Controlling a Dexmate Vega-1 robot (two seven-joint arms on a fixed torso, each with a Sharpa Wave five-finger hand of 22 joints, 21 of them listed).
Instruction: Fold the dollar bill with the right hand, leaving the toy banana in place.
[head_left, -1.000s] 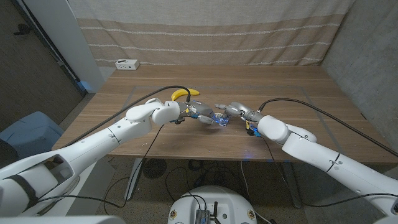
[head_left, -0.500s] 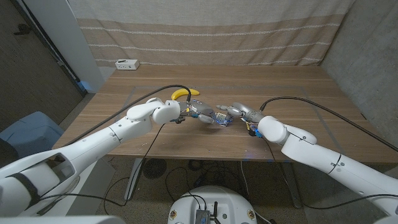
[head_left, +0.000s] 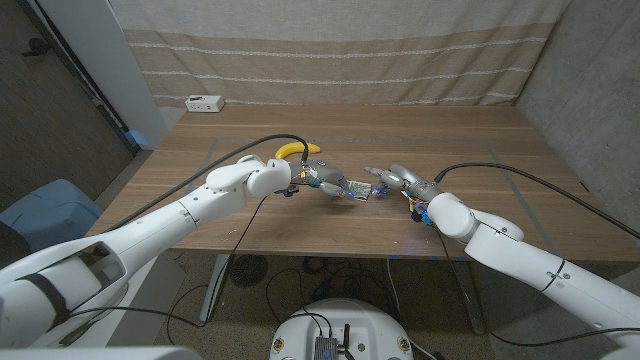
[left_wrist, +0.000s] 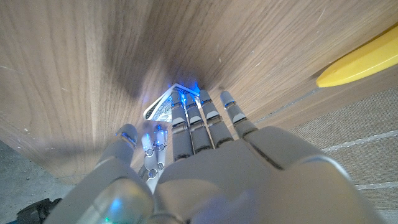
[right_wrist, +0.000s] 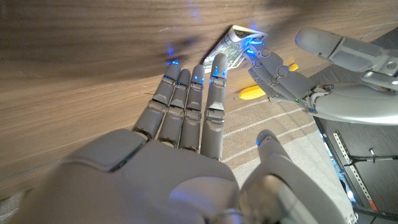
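Bill (head_left: 358, 190) sits mid-table near the front edge, between both hands, partly folded with one edge raised. Left hand (head_left: 325, 183) has fingers straight, fingertips (left_wrist: 186, 99) pressing on the bill's left side. Right hand (head_left: 395, 178) just right of the bill, fingers (right_wrist: 214, 81) extended and apart, tips at the bill's edge, gripping nothing. Banana (head_left: 296, 150) lies just behind the left hand, clear of the bill. Table (head_left: 480, 150) is wood.

Left arm: reaches in from the near left toward the table's middle; left hand (head_left: 322, 183) with fingers (left_wrist: 198, 118) extended together, tips down on the surface. Right arm: enters from the near right; right hand (head_left: 400, 179) with fingers (right_wrist: 186, 109) straight, thumb apart, holding nothing.
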